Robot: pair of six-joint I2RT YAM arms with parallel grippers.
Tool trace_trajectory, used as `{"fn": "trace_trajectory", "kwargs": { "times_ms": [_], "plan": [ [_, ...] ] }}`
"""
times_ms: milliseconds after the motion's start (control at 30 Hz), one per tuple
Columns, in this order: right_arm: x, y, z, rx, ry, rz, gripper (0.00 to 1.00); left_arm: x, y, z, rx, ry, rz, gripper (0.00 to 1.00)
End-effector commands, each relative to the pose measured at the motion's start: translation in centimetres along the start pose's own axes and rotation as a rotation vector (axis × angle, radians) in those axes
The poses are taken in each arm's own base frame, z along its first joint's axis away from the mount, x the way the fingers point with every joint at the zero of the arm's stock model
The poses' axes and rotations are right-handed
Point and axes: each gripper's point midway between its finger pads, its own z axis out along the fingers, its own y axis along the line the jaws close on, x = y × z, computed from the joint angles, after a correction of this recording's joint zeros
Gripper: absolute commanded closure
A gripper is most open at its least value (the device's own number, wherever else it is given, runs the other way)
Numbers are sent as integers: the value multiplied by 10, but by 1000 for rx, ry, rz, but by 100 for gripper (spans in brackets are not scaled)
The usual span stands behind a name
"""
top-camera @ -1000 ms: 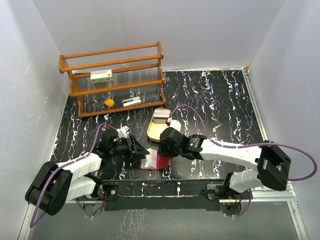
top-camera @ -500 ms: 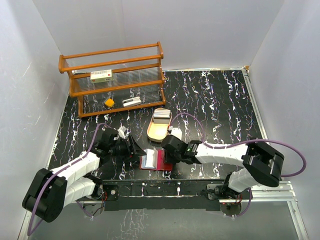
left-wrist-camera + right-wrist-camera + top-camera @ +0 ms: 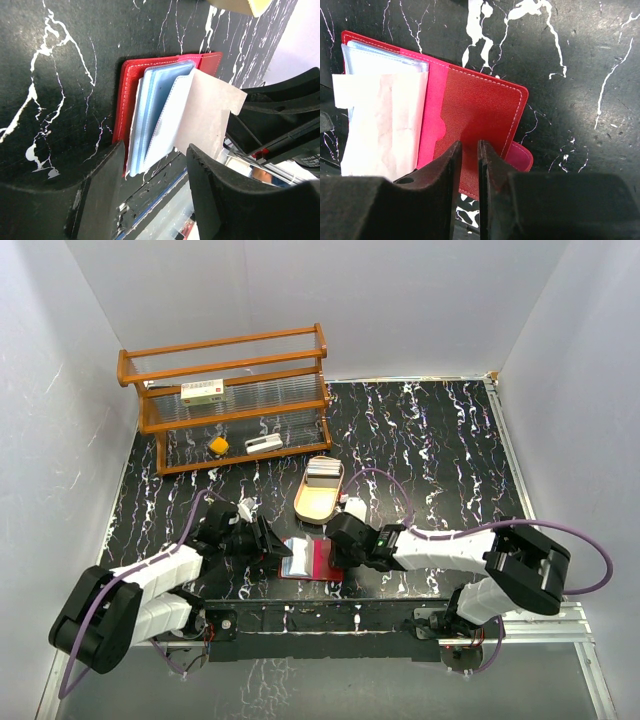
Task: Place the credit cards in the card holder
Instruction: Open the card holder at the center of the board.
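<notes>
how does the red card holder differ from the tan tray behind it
Shape: the card holder is a flat rectangle, the tray a rimmed oval. Colour: the card holder is red with pale blue pockets, the tray tan. State: the card holder lies open between the left claw and right claw; the tray sits beyond them, cards stacked at its far end. Both rest on the black table.

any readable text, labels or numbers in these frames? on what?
Nothing legible in any view.
Box on the wooden rack: red label, too small to read.
Wallet: no print visible.
Card: face shows no print.
</notes>
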Motion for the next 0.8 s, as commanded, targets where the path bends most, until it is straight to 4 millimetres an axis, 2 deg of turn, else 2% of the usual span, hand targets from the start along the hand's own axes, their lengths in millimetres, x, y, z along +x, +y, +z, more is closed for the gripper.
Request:
{"fn": "trace_trajectory", "kwargs": {
  "times_ms": [0,133,333,567,767],
  "plan": [
    [8,-22,9,52,-1,20,83,5,-3,1,31,25,0,49],
    [12,-28,10,60,-2,21,83,3,-3,-1,20,11,3,46],
    [10,-27,9,52,-11,23,84,4,-13,-3,59,20,-24,46],
    [14,-27,11,48,3,22,85,-3,4,-11,-80,-36,4,39],
    [11,-24,9,41,-7,21,85,2,7,-5,-60,-9,-9,35]
  ]
}}
